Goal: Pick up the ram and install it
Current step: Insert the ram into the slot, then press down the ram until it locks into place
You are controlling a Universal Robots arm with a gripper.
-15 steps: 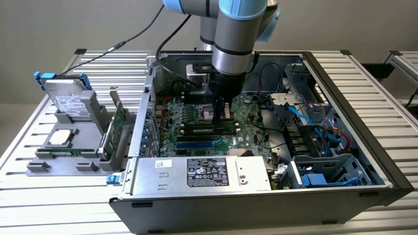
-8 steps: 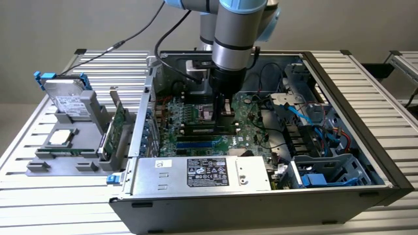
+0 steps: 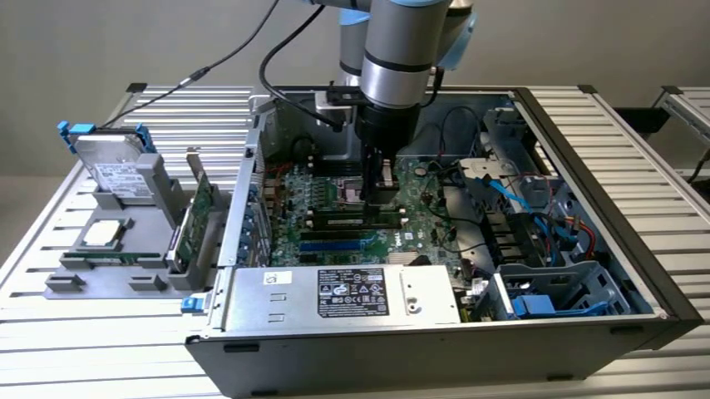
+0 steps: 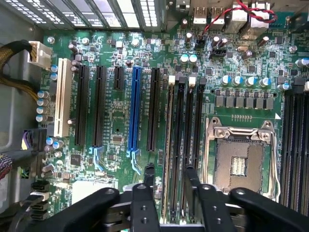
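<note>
Wrist view: gripper (image 4: 169, 174) has its jaws half open and holds nothing, with one black finger on each side of a memory slot. A thin strip seen edge-on in that slot, between the fingers (image 4: 145, 193) and not clearly touching either, reads as the ram (image 4: 169, 140); it looks seated upright and runs the slot's full length. Judgement: light, stiff, thin stick, fragile if bent or twisted. Take it by the long top edge or the short ends, not by the chips or the contact edge. Empty memory slots (image 4: 191, 130) lie just beside it, then the open CPU socket (image 4: 239, 162), with the blue expansion slot (image 4: 136, 106) on the other side, all on the green motherboard (image 4: 116, 116). In the exterior view the gripper (image 3: 377, 195) reaches straight down into the open computer case (image 3: 621, 174). The power supply (image 3: 344, 295) is near the front. Outside the case, on the exterior view's left, a grey tray (image 3: 61, 283) holds the hard drive (image 3: 111, 162) and an expansion card (image 3: 199, 220).
</note>
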